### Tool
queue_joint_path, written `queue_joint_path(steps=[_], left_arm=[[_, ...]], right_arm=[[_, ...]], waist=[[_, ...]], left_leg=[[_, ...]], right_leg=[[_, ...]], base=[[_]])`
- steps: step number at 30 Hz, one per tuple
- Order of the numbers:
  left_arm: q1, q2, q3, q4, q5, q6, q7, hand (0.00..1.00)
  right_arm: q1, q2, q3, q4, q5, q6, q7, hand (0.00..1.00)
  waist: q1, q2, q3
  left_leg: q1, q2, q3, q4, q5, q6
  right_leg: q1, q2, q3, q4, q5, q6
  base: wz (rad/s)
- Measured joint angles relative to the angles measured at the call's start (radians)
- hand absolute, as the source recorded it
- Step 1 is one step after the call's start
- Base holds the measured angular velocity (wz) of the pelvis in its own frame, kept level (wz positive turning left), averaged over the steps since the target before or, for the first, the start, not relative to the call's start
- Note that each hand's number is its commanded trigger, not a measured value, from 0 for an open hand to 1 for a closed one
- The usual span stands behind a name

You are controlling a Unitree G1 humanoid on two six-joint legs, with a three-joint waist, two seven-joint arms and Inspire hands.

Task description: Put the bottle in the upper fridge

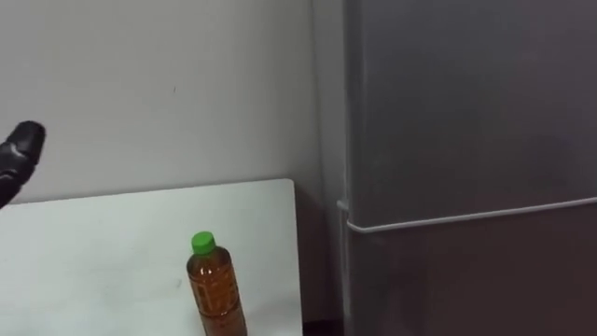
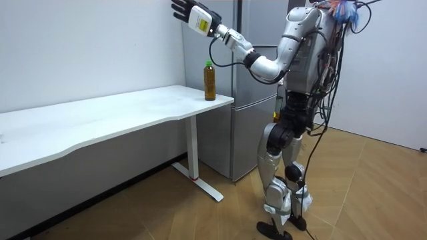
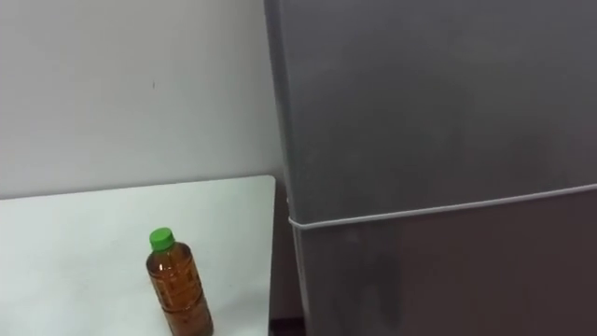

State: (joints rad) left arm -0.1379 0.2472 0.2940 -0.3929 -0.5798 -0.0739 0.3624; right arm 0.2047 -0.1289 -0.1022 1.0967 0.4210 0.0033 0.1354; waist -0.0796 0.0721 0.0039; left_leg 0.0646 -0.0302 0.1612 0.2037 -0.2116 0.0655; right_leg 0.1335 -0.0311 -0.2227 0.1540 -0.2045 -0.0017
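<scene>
A clear bottle [image 1: 216, 289] of amber drink with a green cap stands upright on the white table [image 1: 103, 243], close to its right end. In the room view the bottle [image 2: 209, 80] is by the table corner nearest the fridge. The grey fridge [image 1: 466, 131] stands just right of the table, both doors closed, with a pale seam between the upper and lower door. My left hand [image 2: 190, 15] is raised high above and left of the bottle, fingers spread and empty. In the left eye view, the left hand [image 1: 19, 159] shows as a dark shape at the left edge.
I stand upright facing the fridge [image 2: 250, 40], at the table's [image 2: 120, 113] end. A white wall runs behind the table. A narrow gap separates the table edge from the fridge side. Wooden floor lies around me.
</scene>
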Motion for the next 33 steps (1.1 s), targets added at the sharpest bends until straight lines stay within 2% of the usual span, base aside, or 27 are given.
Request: queue_joint_path(steps=[6, 10, 14, 16, 19, 21, 22, 23, 28, 30, 32, 33], left_arm=[[-0.054, -0.007, -0.052, -0.001, -0.020, 0.018, -0.077, 0.00], [-0.076, -0.038, -0.118, 0.000, -0.041, 0.042, -0.134, 0.00], [-0.076, -0.046, -0.169, 0.000, -0.049, 0.072, -0.201, 0.00], [-0.086, -0.070, -0.190, 0.000, -0.084, 0.086, -0.227, 0.00], [-0.100, -0.085, -0.219, 0.000, -0.116, 0.092, -0.243, 0.00], [-0.107, -0.085, -0.238, -0.003, -0.116, 0.093, -0.250, 0.00], [-0.111, -0.085, -0.258, -0.012, -0.115, 0.098, -0.251, 0.00], [-0.124, -0.085, -0.283, -0.014, -0.115, 0.102, -0.258, 0.00], [-0.169, -0.088, -0.336, -0.016, -0.115, 0.111, -0.296, 0.00], [-0.170, -0.093, -0.340, -0.016, -0.115, 0.113, -0.319, 0.00], [-0.170, -0.103, -0.343, -0.016, -0.115, 0.120, -0.344, 0.00], [-0.170, -0.103, -0.344, -0.016, -0.115, 0.120, -0.348, 0.00]], right_arm=[[-0.020, 0.000, -0.001, 0.005, 0.002, 0.012, 0.012, 0.00], [-0.045, 0.000, 0.003, 0.027, 0.001, 0.022, 0.010, 0.00], [-0.046, 0.000, 0.009, 0.026, 0.001, 0.022, 0.010, 0.00], [-0.048, 0.000, 0.014, 0.027, 0.003, 0.022, 0.010, 0.00], [-0.051, 0.000, 0.024, 0.027, 0.005, 0.022, 0.011, 0.00], [-0.060, -0.002, 0.034, 0.026, 0.001, 0.024, 0.011, 0.00], [-0.065, -0.003, 0.042, 0.026, 0.001, 0.031, 0.011, 0.00], [-0.067, -0.003, 0.045, 0.027, 0.002, 0.035, 0.011, 0.00], [-0.073, -0.006, 0.062, 0.028, 0.001, 0.035, 0.011, 0.00], [-0.080, -0.007, 0.062, 0.032, 0.000, 0.036, 0.013, 0.00], [-0.089, -0.011, 0.062, 0.036, 0.000, 0.041, 0.021, 0.00], [-0.090, -0.012, 0.062, 0.036, 0.000, 0.041, 0.021, 0.00]], waist=[[-0.036, -0.002, 0.0004], [-0.054, -0.007, 0.0011], [-0.057, -0.009, 0.0027], [-0.058, -0.008, 0.0017], [-0.069, -0.009, 0.0011], [-0.082, -0.008, -0.0027], [-0.087, -0.005, -0.0092], [-0.089, -0.006, -0.0095], [-0.098, -0.008, -0.0074], [-0.106, -0.005, -0.0029], [-0.108, 0.000, 0.0054], [-0.108, 0.001, 0.0060]], left_leg=[[-0.001, 0.001, 0.003, 0.000, 0.000, 0.000], [0.000, 0.001, 0.005, 0.000, 0.000, 0.000], [0.000, 0.005, 0.023, 0.001, 0.000, 0.000], [-0.004, 0.006, 0.029, 0.001, 0.000, 0.000], [-0.004, 0.007, 0.030, 0.000, 0.000, 0.000], [-0.014, 0.007, 0.030, 0.001, 0.000, 0.000], [-0.020, 0.008, 0.030, 0.003, 0.000, 0.000], [-0.020, 0.007, 0.031, 0.004, 0.000, 0.000], [-0.017, 0.007, 0.033, 0.005, 0.000, 0.000], [-0.017, 0.008, 0.033, 0.005, 0.000, 0.000], [-0.018, 0.008, 0.033, 0.004, 0.000, 0.000], [-0.019, 0.008, 0.032, 0.002, 0.000, 0.000]], right_leg=[[0.005, -0.001, 0.003, 0.006, 0.000, 0.000], [0.007, -0.001, 0.004, 0.008, 0.001, 0.000], [-0.002, -0.002, 0.016, 0.016, 0.001, 0.000], [-0.015, -0.003, 0.025, 0.016, 0.001, 0.000], [-0.017, -0.002, 0.028, 0.015, 0.001, 0.000], [-0.023, -0.002, 0.029, 0.016, 0.001, -0.001], [-0.028, -0.002, 0.030, 0.016, 0.003, -0.002], [-0.029, -0.002, 0.030, 0.017, 0.003, -0.002], [-0.027, -0.003, 0.033, 0.015, 0.003, -0.002], [-0.028, -0.003, 0.033, 0.015, 0.003, -0.002], [-0.035, -0.002, 0.034, 0.014, 0.002, -0.002], [-0.036, -0.002, 0.034, 0.014, 0.001, -0.003]], base=[[-0.01], [0.00], [-0.09], [-0.10], [-0.03], [0.00], [0.00], [0.00], [-0.01], [0.00], [0.00], [0.00]])
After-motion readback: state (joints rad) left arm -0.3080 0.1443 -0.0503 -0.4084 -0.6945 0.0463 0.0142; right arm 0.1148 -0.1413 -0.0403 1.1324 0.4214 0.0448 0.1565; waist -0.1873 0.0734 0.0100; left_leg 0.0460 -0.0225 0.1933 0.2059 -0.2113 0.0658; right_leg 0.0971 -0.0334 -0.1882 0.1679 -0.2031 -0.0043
